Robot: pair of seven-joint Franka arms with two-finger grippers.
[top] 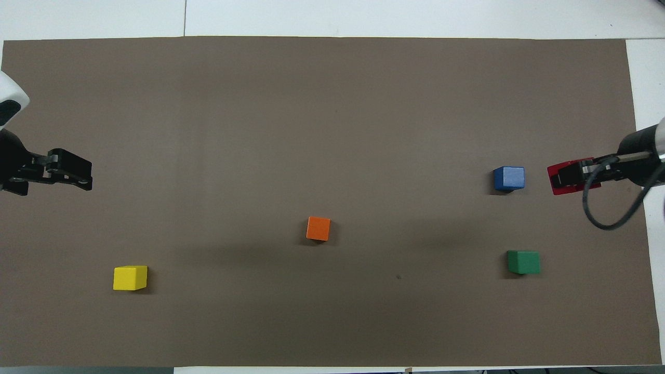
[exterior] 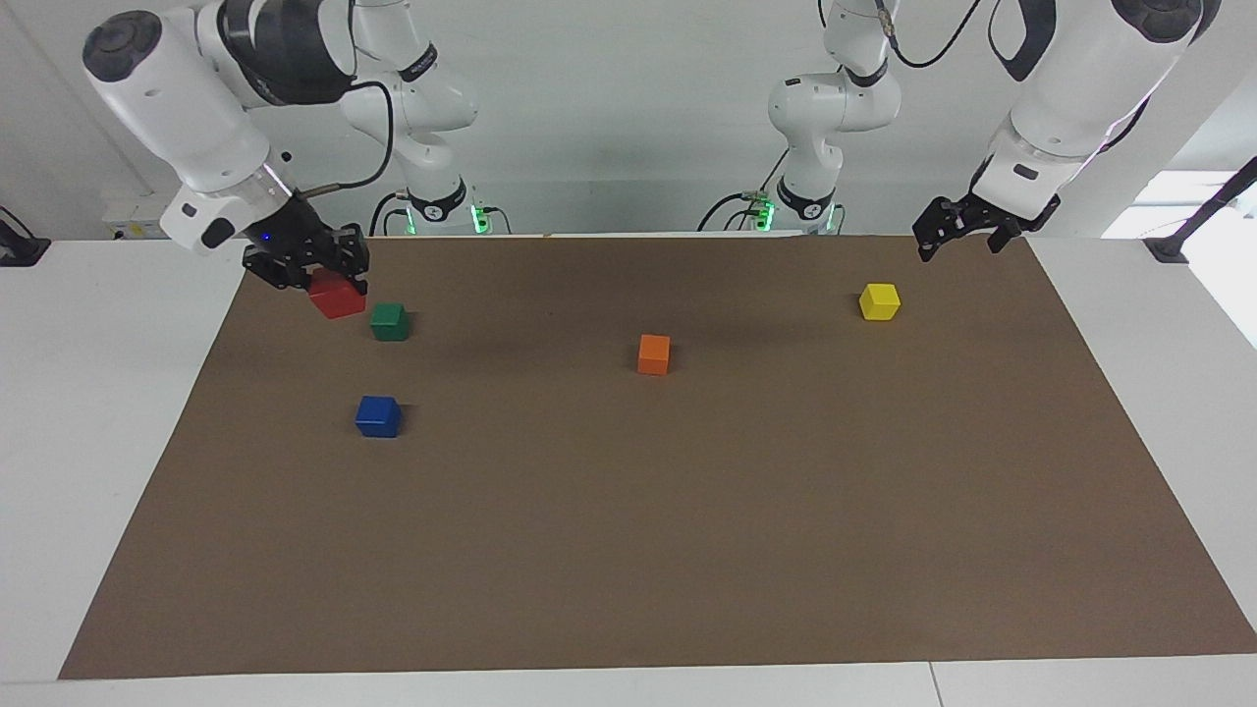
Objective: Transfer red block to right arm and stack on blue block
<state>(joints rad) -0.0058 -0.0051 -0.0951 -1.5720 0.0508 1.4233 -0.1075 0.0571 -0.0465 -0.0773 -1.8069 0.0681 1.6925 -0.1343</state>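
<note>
1. Clenched on the red block [exterior: 339,299]: right gripper [exterior: 332,282], fingers pressing two opposite faces, cube raised clear of the desk [exterior: 628,550] at the right arm's end.
2. Seen from overhead, the red block [top: 561,185] shows beside the blue block [top: 508,178], toward the desk's edge and not yet above it.
3. Waiting over the left arm's end of the desk: left gripper [exterior: 964,236], fingers spread and holding nothing.
4. Likely a light, rigid cube with smooth flat faces; no give under pressure, little risk of damage, some risk of slipping or twisting if pinched near a corner.
5. Best held as now, flat pads on parallel faces near mid-height, leaving the underside free for setting down.
6. Blue block [exterior: 378,416] resting alone, farther from the robots than the green block [exterior: 390,321], top face bare and level.
7. Same footprint on both cubes, so little margin: needs square alignment and a gentle release to avoid toppling or nudging the blue one.
</note>
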